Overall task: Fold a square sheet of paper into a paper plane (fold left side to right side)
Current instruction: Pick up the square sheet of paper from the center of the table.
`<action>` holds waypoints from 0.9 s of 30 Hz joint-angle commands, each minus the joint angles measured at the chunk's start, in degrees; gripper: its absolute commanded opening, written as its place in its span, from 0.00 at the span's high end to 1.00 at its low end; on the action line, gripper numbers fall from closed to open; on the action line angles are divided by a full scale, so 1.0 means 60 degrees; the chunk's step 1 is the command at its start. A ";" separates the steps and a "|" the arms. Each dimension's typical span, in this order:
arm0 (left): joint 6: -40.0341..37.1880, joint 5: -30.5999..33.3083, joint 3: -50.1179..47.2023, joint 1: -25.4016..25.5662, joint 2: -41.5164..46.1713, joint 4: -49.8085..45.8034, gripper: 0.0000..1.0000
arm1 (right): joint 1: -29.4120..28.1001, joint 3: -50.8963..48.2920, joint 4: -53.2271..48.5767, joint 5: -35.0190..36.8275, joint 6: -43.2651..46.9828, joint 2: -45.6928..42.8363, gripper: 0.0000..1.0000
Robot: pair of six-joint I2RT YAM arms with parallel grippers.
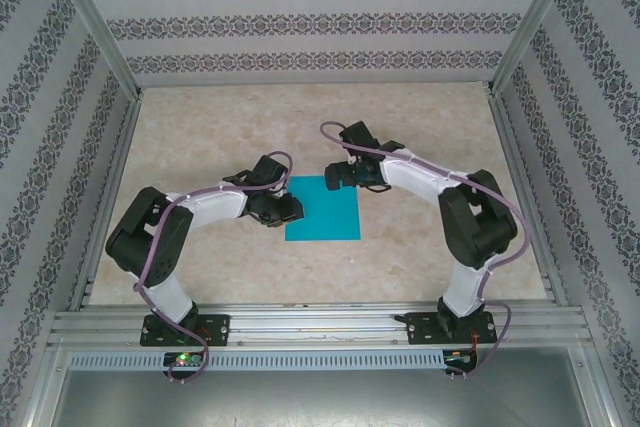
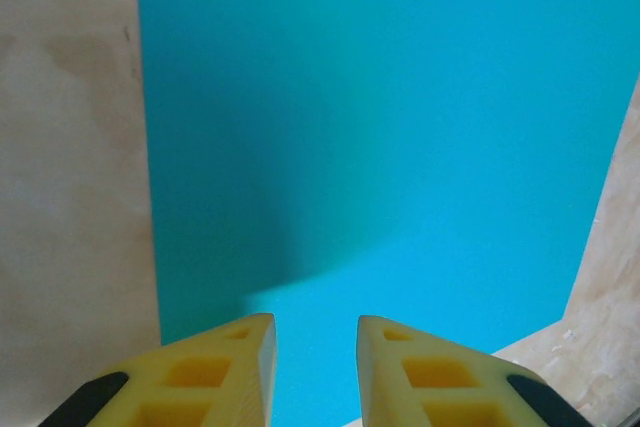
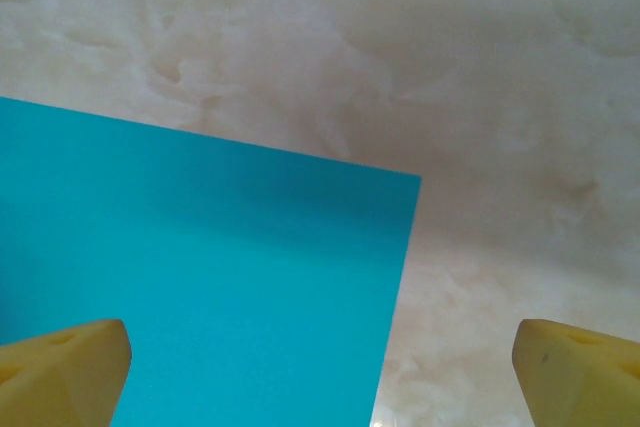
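Left gripper (image 2: 315,347): jaws parted by a narrow gap and holding nothing, poised over the left edge of the square sheet of paper (image 1: 325,212). Right gripper (image 3: 320,357): jaws spread wide and empty, hanging over the sheet's far edge with one corner of the paper showing ahead of it.

Location: the sheet lies flat on the table (image 1: 200,137), about midway between the two arms and roughly square to the table edges.

Step in hand, as judged: raising the left side to carry it across to the right.
- You should get one left finger under the left edge before closing; a pinch from above on flat paper will likely slide off or wrinkle it.
- Pin the sheet with the right gripper, pressing lightly, so it does not skate across the smooth table while you lift.
- Carry the lifted edge over in a low arc and lay it on the right edge, corner to corner, before you press the crease; any skew at this stage would likely carry into every later fold.

Condition of the sheet: plain teal-blue and matte, with clean straight edges and a sharp corner; no crease, curl or tear is visible; gripper shadow falls across its left part.
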State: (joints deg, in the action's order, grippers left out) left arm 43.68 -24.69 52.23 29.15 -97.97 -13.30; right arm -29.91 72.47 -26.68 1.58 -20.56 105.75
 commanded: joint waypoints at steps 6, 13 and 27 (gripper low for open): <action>-0.0073 -0.0195 -0.0061 -0.0011 -0.0493 -0.0008 0.75 | -0.0171 0.0779 -0.0586 -0.0132 0.0204 0.1110 0.02; -0.0088 -0.0045 -0.0055 -0.0009 -0.0617 -0.0054 0.77 | -0.0242 0.0842 -0.0651 -0.0711 0.0077 0.1614 0.07; -0.0044 -0.0018 -0.0091 -0.0018 -0.0690 0.0063 0.78 | -0.0809 0.0564 -0.0813 -0.1128 -0.0347 0.1331 0.09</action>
State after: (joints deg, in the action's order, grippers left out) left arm 43.70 -25.89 52.23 29.15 -100.16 -12.43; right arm -32.05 76.60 -29.21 -0.69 -20.88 114.17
